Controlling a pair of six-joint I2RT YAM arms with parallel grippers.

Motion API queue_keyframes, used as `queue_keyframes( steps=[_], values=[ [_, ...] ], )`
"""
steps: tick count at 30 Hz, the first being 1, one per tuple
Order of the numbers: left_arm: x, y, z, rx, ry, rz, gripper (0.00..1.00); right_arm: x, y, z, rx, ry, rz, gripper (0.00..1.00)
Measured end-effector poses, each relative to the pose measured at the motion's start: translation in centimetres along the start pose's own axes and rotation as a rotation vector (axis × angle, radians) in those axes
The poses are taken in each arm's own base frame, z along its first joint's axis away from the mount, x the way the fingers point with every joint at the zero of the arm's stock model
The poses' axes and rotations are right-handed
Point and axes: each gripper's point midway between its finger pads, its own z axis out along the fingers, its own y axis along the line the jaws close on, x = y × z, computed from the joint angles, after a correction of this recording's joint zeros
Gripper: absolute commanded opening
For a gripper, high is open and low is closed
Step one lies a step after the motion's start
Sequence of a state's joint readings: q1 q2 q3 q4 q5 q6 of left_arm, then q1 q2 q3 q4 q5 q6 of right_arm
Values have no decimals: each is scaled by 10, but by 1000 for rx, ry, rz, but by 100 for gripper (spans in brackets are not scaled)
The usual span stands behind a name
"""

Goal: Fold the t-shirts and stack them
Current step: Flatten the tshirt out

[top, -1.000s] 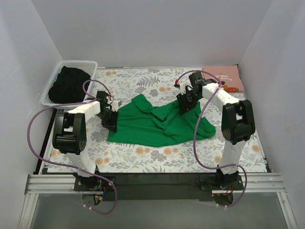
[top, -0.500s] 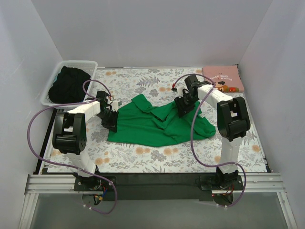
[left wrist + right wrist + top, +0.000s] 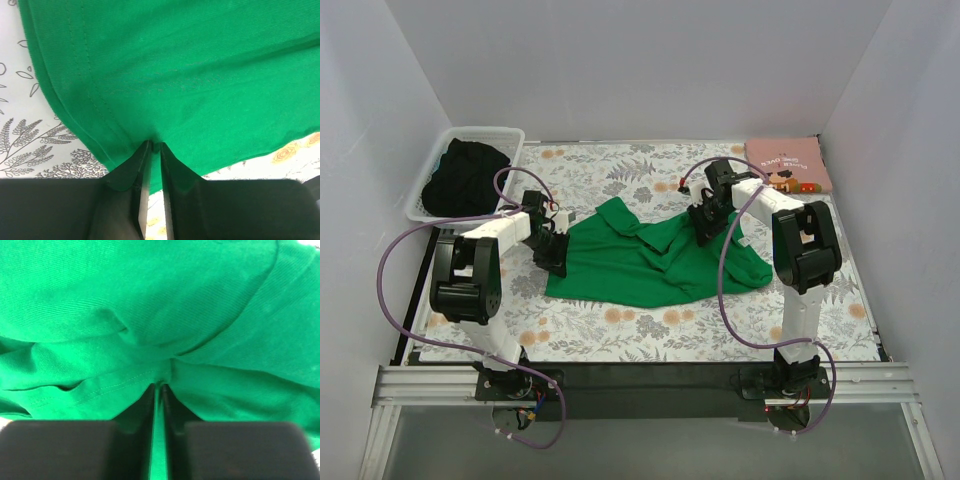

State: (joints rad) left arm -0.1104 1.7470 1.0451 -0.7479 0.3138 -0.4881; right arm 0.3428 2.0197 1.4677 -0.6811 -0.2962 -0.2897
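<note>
The green t-shirt (image 3: 640, 255) lies spread and rumpled across the middle of the floral table cloth. My left gripper (image 3: 556, 257) is shut on the shirt's left hem; in the left wrist view the gripper (image 3: 154, 146) pinches the green cloth (image 3: 190, 75) between near-closed jaws. My right gripper (image 3: 704, 226) is shut on a fold at the shirt's upper right; in the right wrist view the gripper (image 3: 161, 385) pinches a seamed edge of the cloth (image 3: 150, 300). The pink printed t-shirt (image 3: 788, 164) lies folded at the back right corner.
A white slatted basket (image 3: 512, 140) at the back left holds dark clothing (image 3: 465, 175). White walls close in the table on three sides. The floral table cloth (image 3: 620, 330) shows in front of the green shirt.
My right gripper has moved down and closed on the shirt's upper right fold. The left gripper and the shirt's left edge have stayed put.
</note>
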Motion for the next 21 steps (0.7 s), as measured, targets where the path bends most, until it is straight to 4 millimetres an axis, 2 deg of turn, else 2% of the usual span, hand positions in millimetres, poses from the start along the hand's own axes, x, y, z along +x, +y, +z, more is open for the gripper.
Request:
queue_keyframes(
  steps=[1, 2, 6, 9, 12, 17, 19, 21],
  values=[
    [0, 0, 0, 0, -1, 1, 16, 0, 0, 0, 2, 0, 0, 2],
    [0, -1, -1, 2, -1, 2, 20, 0, -1, 0, 4, -1, -4, 1],
    [4, -8, -6, 41, 1, 35, 47, 0, -1, -3, 10, -6, -4, 1],
    [10, -17, -18, 85, 5, 87, 54, 1, 2, -19, 18, -33, -13, 1],
    [15, -27, -41, 126, -28, 174, 54, -8, 8, -55, 32, -118, -41, 1],
    [20, -42, -72, 168, -118, 375, 43, -22, 11, -122, 73, -278, -79, 1],
    [27, -45, -75, 178, -137, 456, 40, -19, 13, -134, 78, -304, -88, 1],
    [40, -46, -72, 197, -144, 567, 40, -10, 19, -136, 65, -299, -92, 1]
  ],
)
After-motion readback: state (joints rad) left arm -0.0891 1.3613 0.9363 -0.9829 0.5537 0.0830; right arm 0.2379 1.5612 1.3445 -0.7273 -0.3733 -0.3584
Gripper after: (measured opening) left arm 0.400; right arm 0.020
